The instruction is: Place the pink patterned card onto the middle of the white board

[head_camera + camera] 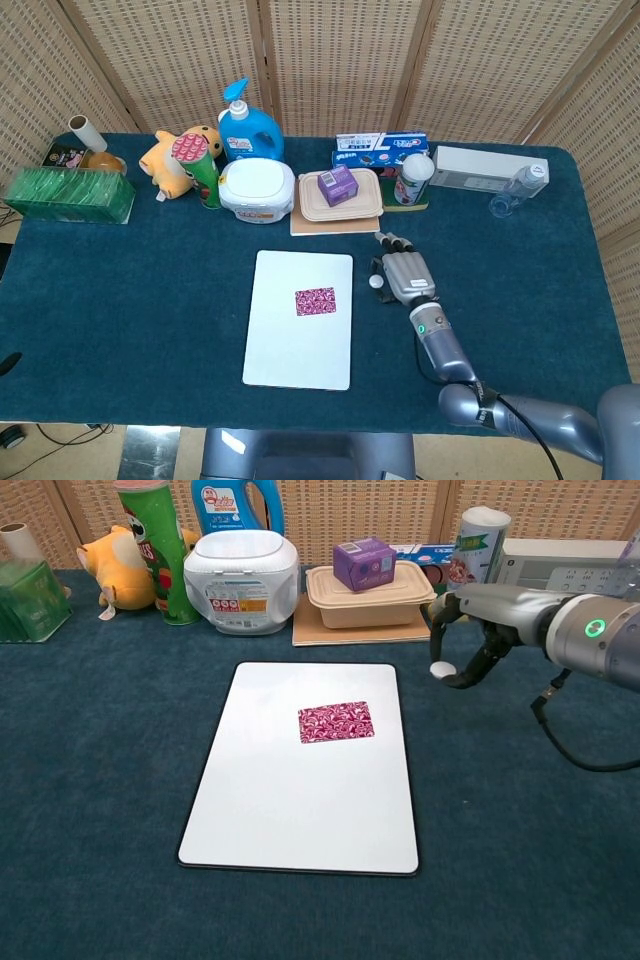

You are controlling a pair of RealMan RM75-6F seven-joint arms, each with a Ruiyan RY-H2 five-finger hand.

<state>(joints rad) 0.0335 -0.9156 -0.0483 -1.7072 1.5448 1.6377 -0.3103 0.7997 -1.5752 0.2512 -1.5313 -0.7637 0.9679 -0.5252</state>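
Head view –
Card: small pink patterned card (315, 301) lying flat on white rectangular board (300, 319), approx. in its middle, slightly toward the far end.
Board: sitting on dark teal carpeted table (130, 290), long side running away from robot.
Right hand: grey metal right hand (400, 273) hovering just right of board's far corner, back of hand facing up, holding nothing; fingers pointing toward far items.
Left hand: not showing.
Back row: beige lidded food container (340, 197) w/ small purple box (336, 185) sitting on top; white round tub (257, 189) beside it.

Chest view –
Card: lying on board (290, 800), pattern up, upper centre (336, 722).
Right hand: fingers curling downward (462, 632), apart from each other, gripping nothing; white thumb tip (441, 668) hanging near table, clear of board edge.
Bkgd: green tall snack can (156, 540) & yellow plush toy (110, 552) standing at far left.
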